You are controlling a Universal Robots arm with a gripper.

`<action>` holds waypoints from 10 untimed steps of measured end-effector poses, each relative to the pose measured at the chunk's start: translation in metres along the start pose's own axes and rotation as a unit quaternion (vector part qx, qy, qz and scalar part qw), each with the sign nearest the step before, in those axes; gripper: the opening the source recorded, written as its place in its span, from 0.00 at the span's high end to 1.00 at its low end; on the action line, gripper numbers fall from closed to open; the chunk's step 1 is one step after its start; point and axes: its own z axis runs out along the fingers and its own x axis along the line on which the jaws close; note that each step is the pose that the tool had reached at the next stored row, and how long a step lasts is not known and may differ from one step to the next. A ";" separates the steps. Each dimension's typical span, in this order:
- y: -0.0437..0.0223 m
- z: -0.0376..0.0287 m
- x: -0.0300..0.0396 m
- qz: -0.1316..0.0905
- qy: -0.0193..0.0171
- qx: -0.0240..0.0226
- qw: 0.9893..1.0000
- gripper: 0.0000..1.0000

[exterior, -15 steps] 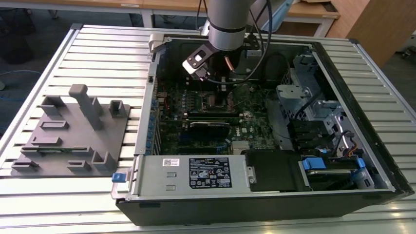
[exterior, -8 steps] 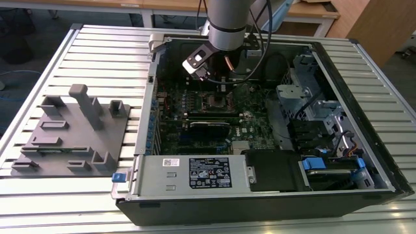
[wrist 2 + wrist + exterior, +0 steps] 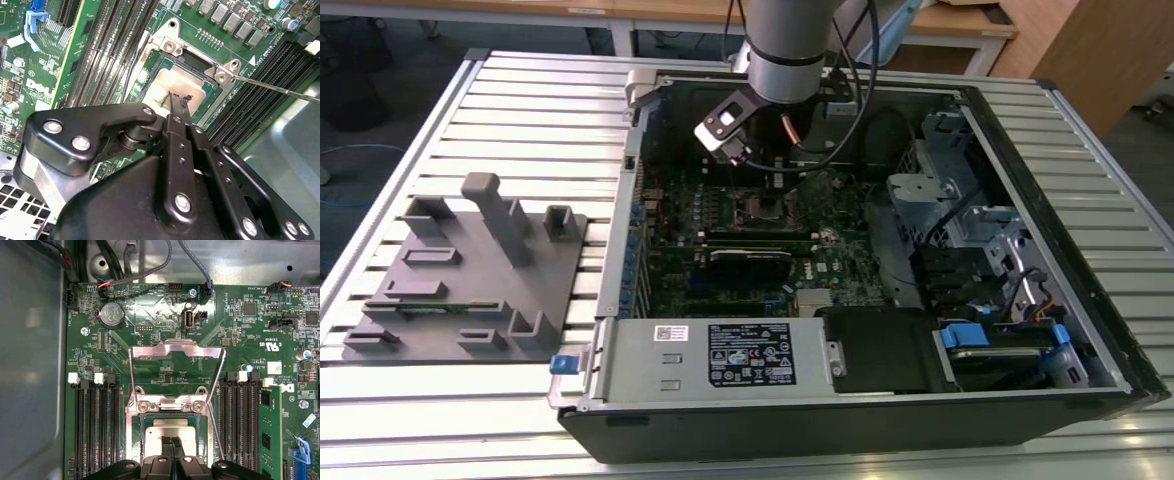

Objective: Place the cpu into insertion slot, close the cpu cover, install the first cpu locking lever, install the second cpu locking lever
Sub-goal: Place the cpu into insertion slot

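Open computer case (image 3: 854, 430) lying on the slatted bench (image 3: 400, 420), with the arm over it at the upper middle of the exterior view. The cpu cover (image 3: 175, 347) stands open. The claw (image 3: 171, 441) has its fingers pinched together, holding nothing, tips on or just over the cpu (image 3: 170, 427), which looks seated in the insertion slot (image 3: 765, 208). My worry: an off-centre push skews the chip and bends pins, or the claw snags the thin lever wire (image 3: 270, 86) beside it.

One of nearly everything
One black computer case (image 3: 854, 430), one slatted metal bench (image 3: 520, 100), one grey moulded fixture block (image 3: 467, 290), one green motherboard (image 3: 240, 330), one silvery-grey square cpu (image 3: 167, 430), one silver metal cpu cover frame (image 3: 175, 347), one round coin battery (image 3: 111, 315), one black pincer (image 3: 171, 440).
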 end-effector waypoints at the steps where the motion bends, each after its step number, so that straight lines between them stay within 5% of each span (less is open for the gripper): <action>1: -0.0003 0.0001 0.0000 0.000 0.000 0.000 1.000 0.90; 10: -0.0022 0.0044 0.0000 0.000 0.000 0.000 1.000 0.90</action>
